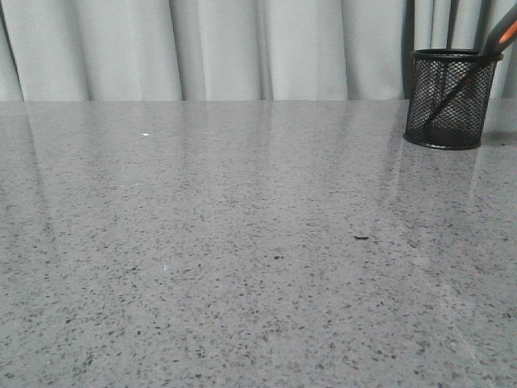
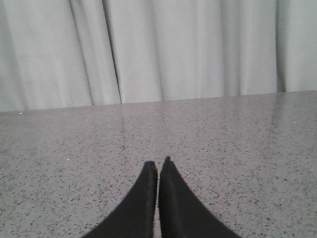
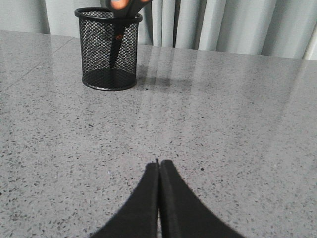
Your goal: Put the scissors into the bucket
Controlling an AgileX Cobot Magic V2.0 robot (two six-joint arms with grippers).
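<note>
The black wire-mesh bucket [image 1: 449, 99] stands upright at the far right of the table. The scissors [image 1: 501, 36] stand inside it, blades down, with the grey and orange handles leaning out over the rim. The right wrist view shows the bucket [image 3: 108, 49] with the scissors [image 3: 119, 29] in it, well ahead of my right gripper [image 3: 159, 162], which is shut and empty. My left gripper [image 2: 158, 162] is shut and empty over bare table, with no task object in its view. Neither gripper shows in the front view.
The grey speckled table [image 1: 242, 242] runs back to a pale curtain [image 1: 242, 48]. A small dark speck [image 1: 361, 238] lies on the table at the right.
</note>
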